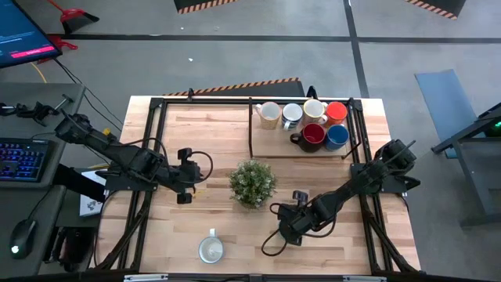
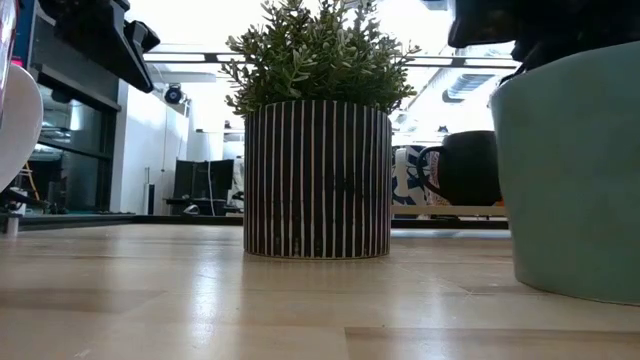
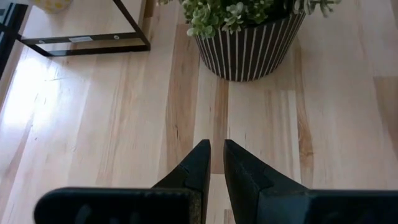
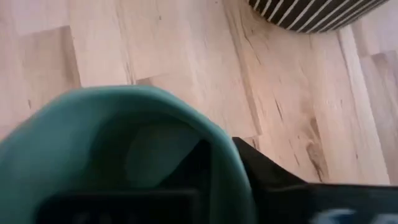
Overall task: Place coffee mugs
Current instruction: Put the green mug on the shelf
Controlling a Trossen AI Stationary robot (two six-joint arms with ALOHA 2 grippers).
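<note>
My right gripper pinches the green mug's wall, 1 finger inside; the right wrist and low views show that mug. A pale mug sits near the front edge, open wood around it. The left gripper, nearly closed, holds nothing beside the plant. 6 mugs crowd the far tray.

1. A robotics lab or workshop is showing: the wooden desk is sitting on grey concrete floor.
2. Left of the desk, a keyboard and monitor are standing.
3. Beyond the desk, hazard-striped tape is lying.
</note>
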